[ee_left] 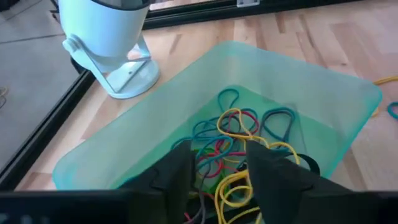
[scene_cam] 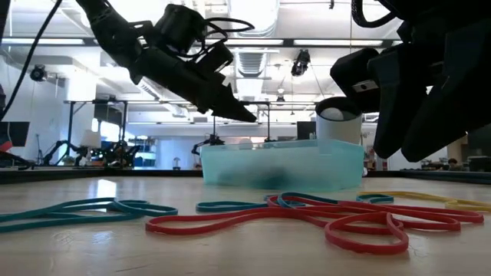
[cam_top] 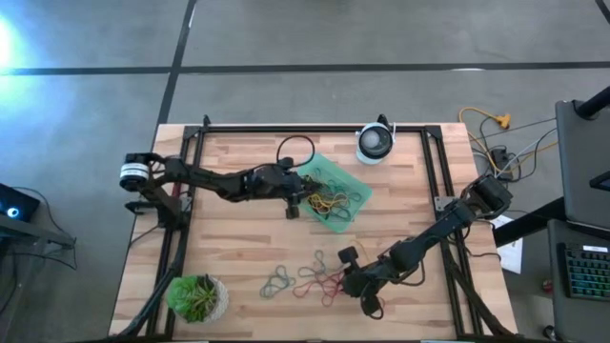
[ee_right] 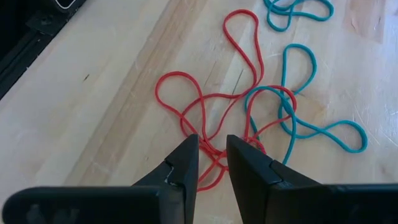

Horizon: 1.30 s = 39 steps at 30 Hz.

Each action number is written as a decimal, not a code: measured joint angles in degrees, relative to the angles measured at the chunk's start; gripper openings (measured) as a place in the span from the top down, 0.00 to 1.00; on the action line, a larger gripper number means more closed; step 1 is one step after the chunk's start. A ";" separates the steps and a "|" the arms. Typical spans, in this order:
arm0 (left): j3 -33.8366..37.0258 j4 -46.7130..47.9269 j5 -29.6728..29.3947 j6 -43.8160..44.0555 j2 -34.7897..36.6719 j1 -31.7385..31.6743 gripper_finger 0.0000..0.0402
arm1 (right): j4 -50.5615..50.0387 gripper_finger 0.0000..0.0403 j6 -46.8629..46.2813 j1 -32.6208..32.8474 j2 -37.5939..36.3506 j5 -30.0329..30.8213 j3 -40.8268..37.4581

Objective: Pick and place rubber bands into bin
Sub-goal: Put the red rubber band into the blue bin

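Thin rubber bands [ee_right: 231,112] — red and teal loops, tangled together — lie flat on the wooden desk [cam_top: 238,257], while a mixed heap of yellow, red and teal ones sits inside the translucent mint-green bin [ee_left: 323,93]. The left tool [ee_left: 217,177] hangs over that heap, fingers parted, holding nothing. The right tool [ee_right: 212,163] hovers over the red tangle, slightly open, empty. A white round device [cam_top: 375,144] stands beside the bin; a potted plant [cam_top: 197,297] occupies one desk corner.

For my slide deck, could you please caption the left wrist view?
Left pincer open above the bin, which holds a tangle of bands; a white device stands beside it.
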<state>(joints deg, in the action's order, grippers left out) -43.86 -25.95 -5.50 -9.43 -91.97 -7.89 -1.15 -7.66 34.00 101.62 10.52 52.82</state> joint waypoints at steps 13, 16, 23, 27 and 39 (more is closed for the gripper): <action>0.25 11.43 4.38 0.13 6.72 6.44 0.56 | 8.63 0.81 -3.96 -0.15 0.03 4.70 -8.15; 0.59 12.45 4.37 0.15 8.33 9.04 0.56 | 10.19 0.81 -3.94 -0.15 0.04 4.70 -8.44; 2.51 12.31 4.35 1.12 11.32 15.22 0.56 | 15.51 0.80 -3.20 -0.60 0.07 6.20 -8.68; 3.41 12.27 4.35 1.79 11.57 18.47 0.56 | 16.75 0.76 -2.68 -0.61 0.07 5.84 -8.85; 3.44 13.11 3.83 1.95 11.29 21.56 0.56 | 21.06 0.62 -3.92 -1.75 6.14 5.29 -8.50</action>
<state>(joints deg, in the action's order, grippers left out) -40.42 -12.84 -1.67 -7.48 -80.68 13.67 19.91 -11.57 32.25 107.77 15.81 44.31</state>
